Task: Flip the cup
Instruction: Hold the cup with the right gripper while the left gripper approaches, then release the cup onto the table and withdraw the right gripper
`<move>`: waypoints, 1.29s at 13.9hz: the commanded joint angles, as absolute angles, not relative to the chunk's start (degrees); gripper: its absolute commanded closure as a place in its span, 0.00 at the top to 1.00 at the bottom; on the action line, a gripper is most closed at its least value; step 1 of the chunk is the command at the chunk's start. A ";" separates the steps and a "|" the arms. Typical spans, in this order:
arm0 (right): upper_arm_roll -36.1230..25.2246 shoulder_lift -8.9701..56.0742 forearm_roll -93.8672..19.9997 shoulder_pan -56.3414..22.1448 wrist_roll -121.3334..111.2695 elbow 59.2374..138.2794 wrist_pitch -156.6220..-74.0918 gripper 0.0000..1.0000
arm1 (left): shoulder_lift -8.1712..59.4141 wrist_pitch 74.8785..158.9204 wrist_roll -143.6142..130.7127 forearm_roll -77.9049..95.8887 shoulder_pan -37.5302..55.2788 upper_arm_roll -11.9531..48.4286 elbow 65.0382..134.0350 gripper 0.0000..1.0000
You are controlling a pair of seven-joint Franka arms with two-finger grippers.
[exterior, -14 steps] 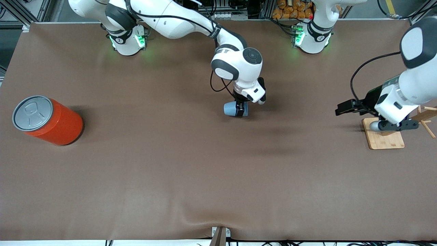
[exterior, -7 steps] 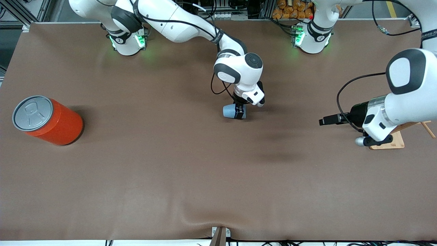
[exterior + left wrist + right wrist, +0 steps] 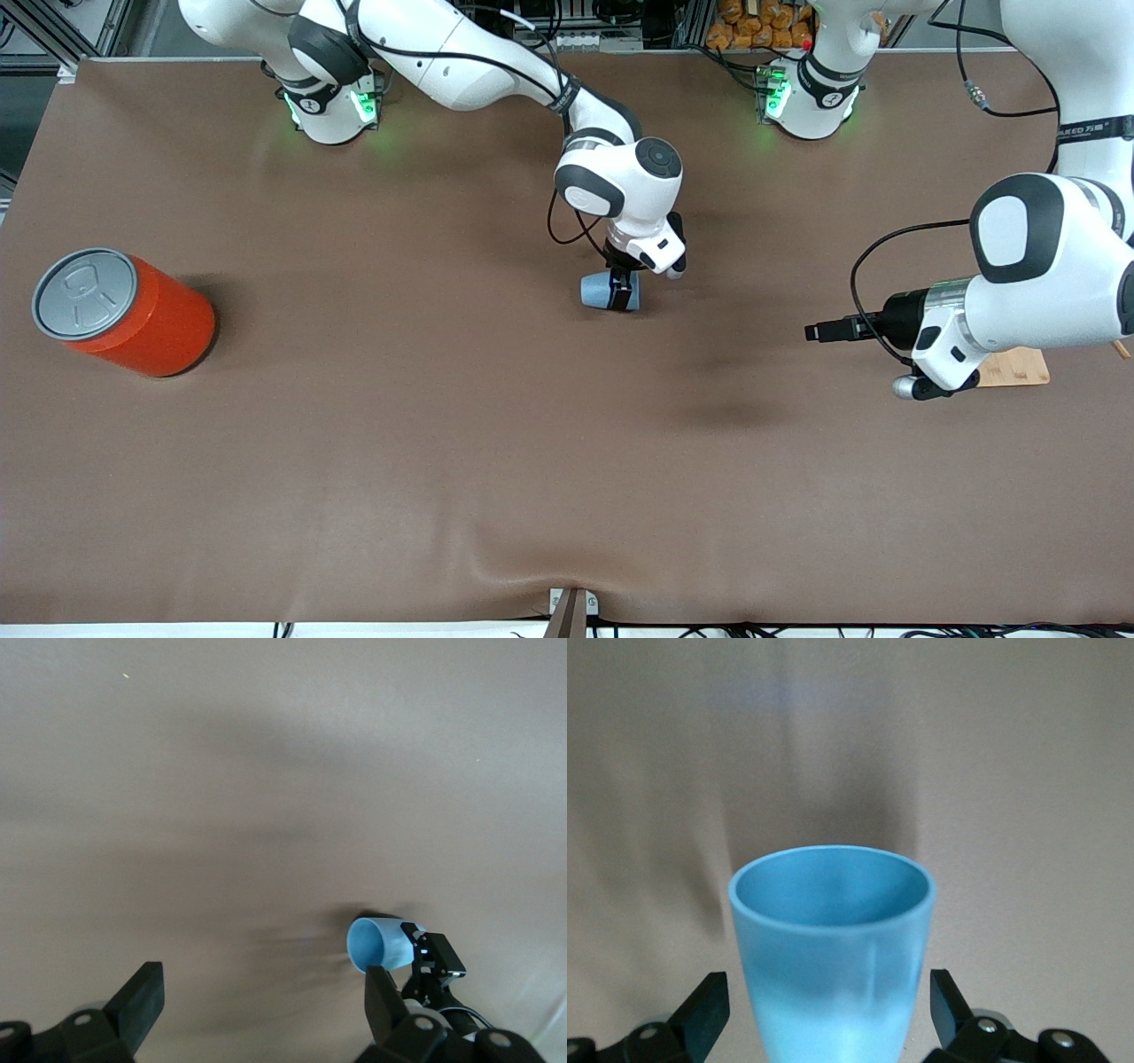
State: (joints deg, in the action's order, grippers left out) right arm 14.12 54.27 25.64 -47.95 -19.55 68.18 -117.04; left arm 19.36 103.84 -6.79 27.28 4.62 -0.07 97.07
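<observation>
The light-blue cup [image 3: 596, 290] lies on its side on the brown table [image 3: 443, 425], near the middle. My right gripper [image 3: 624, 291] is down around the cup's middle, nearer its mouth end, open, with one finger on each side of the cup and a small gap on both sides. In the right wrist view the cup [image 3: 833, 948] fills the space between the fingers [image 3: 707, 1005], its mouth pointing away from the gripper. My left gripper [image 3: 819, 332] is open and empty, pointing mostly down, high above the table toward the left arm's end. It sees the cup [image 3: 379, 943] from afar.
A large orange can with a grey lid [image 3: 124, 312] stands at the right arm's end of the table. A small wooden base board [image 3: 1019, 365] lies under the left arm at the left arm's end.
My left arm has swung off the wooden board toward the middle of the table, with its gripper pointing mostly down. My right gripper and the cup have barely shifted.
</observation>
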 commanded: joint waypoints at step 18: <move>25.12 33.75 15.47 -14.19 -18.11 67.06 -87.19 1.00 | 19.34 117.50 30.31 74.15 5.62 3.86 124.00 1.00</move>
